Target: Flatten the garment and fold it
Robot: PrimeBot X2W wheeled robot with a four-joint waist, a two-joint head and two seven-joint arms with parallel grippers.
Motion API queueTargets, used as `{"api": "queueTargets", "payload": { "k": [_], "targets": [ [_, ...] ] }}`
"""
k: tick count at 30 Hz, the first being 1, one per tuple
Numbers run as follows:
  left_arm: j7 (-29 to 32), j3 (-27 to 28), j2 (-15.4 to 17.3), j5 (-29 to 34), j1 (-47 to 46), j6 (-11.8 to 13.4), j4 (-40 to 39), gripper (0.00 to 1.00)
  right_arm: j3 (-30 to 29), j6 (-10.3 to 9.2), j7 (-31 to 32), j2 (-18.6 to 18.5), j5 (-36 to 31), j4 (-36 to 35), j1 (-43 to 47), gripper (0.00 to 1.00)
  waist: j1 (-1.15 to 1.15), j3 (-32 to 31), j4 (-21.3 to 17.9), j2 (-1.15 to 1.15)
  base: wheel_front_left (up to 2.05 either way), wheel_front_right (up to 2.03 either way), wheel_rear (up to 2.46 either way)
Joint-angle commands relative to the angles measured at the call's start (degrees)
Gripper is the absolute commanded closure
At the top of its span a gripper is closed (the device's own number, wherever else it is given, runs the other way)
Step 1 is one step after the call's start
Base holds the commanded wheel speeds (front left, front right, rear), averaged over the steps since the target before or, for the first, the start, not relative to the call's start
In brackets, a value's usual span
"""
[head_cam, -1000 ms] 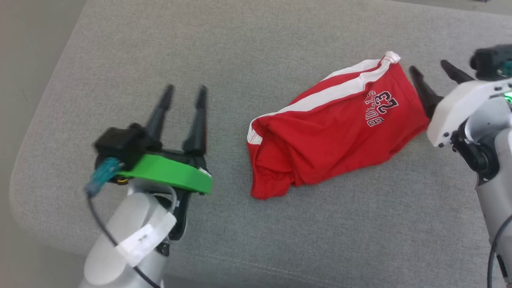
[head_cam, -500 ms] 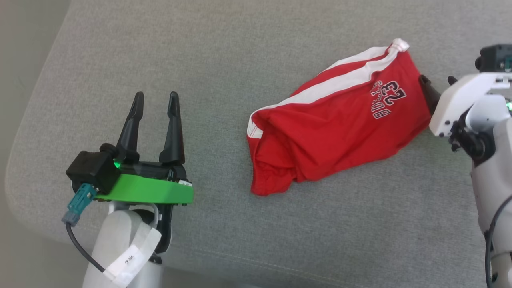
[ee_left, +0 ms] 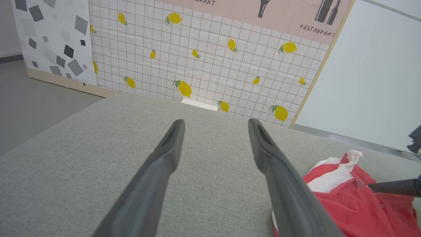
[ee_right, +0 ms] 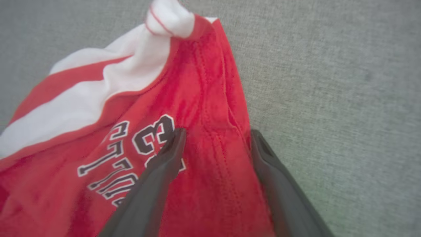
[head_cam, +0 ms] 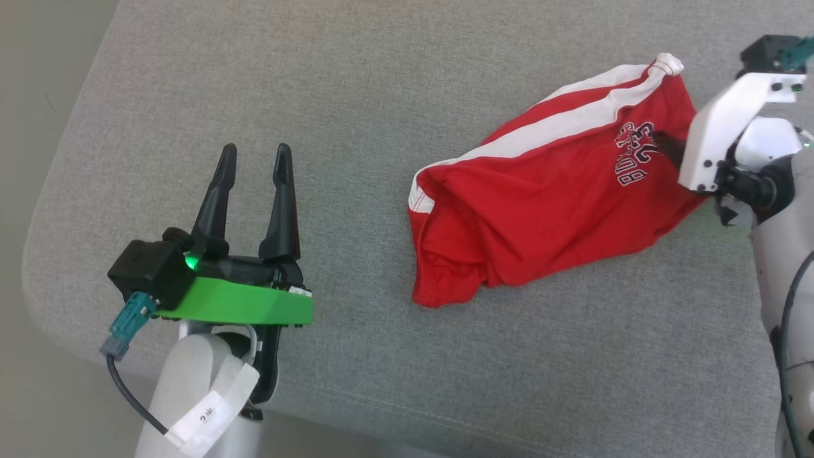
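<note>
The garment [head_cam: 547,203], red shorts with a white side stripe and printed lettering, lies bunched on the grey cushion [head_cam: 381,95] right of centre. My right gripper [ee_right: 215,135] is open, its two fingers straddling a raised red fold at the garment's [ee_right: 98,131] right end beside the printed number. In the head view one right fingertip [head_cam: 661,138] rests on the lettering. My left gripper [head_cam: 254,156] hovers open and holds nothing well left of the shorts. In the left wrist view the garment [ee_left: 348,197] shows at the lower right beyond my left gripper [ee_left: 215,123].
The cushion's rounded left edge [head_cam: 38,254] and front edge [head_cam: 445,426] drop off near my left arm. A wall panel with a lemon pattern [ee_left: 204,56] stands beyond the far edge.
My right gripper has advanced from beside the garment's right end onto it, fingers now over the lettering. The left gripper drew back toward the lower left. The camera shifted slightly.
</note>
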Motion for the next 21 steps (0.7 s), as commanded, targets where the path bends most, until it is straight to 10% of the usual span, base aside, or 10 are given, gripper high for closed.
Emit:
{"api": "queueTargets", "payload": {
  "k": [1,4,21],
  "targets": [
    [-0.2,0.1,-0.2,-0.3,0.7,0.2,-0.2,0.0,1.5,-0.04,2.2,2.1,1.4,0.8,3.1,0.6,0.0,0.0,-0.2,0.0,0.0,0.0,0.0],
    [-0.2,0.0,-0.2,-0.3,0.8,0.2,0.0,0.0,2.5,-0.04,2.6,1.6,3.0,-1.5,4.3,1.0,0.0,-0.1,-0.3,0.0,0.0,0.0,0.0],
    [-0.2,-0.3,-0.2,1.2,3.7,-0.4,2.1,0.0,-5.9,-0.04,-6.7,-2.1,5.4,-13.1,15.7,1.0,0.0,-5.9,-3.7,0.0,0.0,0.0,0.0]
  ]
}}
